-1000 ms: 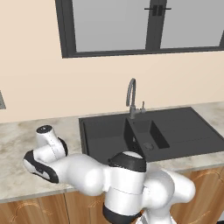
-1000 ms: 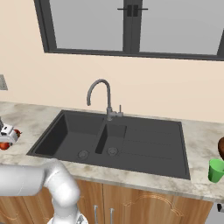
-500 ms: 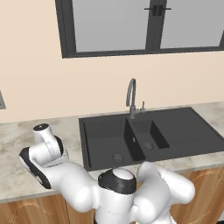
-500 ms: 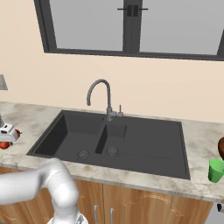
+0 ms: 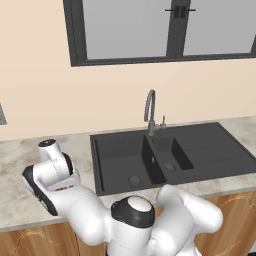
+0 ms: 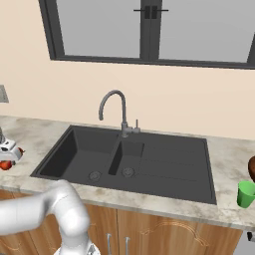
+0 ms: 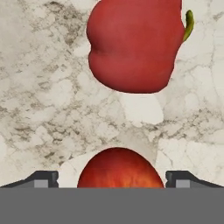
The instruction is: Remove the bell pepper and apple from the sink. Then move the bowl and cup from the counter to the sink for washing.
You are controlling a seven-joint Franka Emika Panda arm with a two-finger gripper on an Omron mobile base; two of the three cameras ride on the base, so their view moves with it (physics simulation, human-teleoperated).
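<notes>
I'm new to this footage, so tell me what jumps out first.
In the hand view, a big red pepper lies on the marbled counter, with an apple right between the tips of the open end effector. The dark double sink sits bare under the window, and a green cup stands at the far right.

The sink [image 5: 200, 150] is observed set into the counter [image 5: 75, 145], its two dark basins bare save for a round drain in each. A curved grey faucet [image 5: 150, 112] is seen standing at the back rim, between the basins. The white arm [image 5: 65, 185] is noted reaching left over the counter, well apart from the sink. A dark-framed window [image 5: 165, 30] is recorded on the beige wall above.
</notes>
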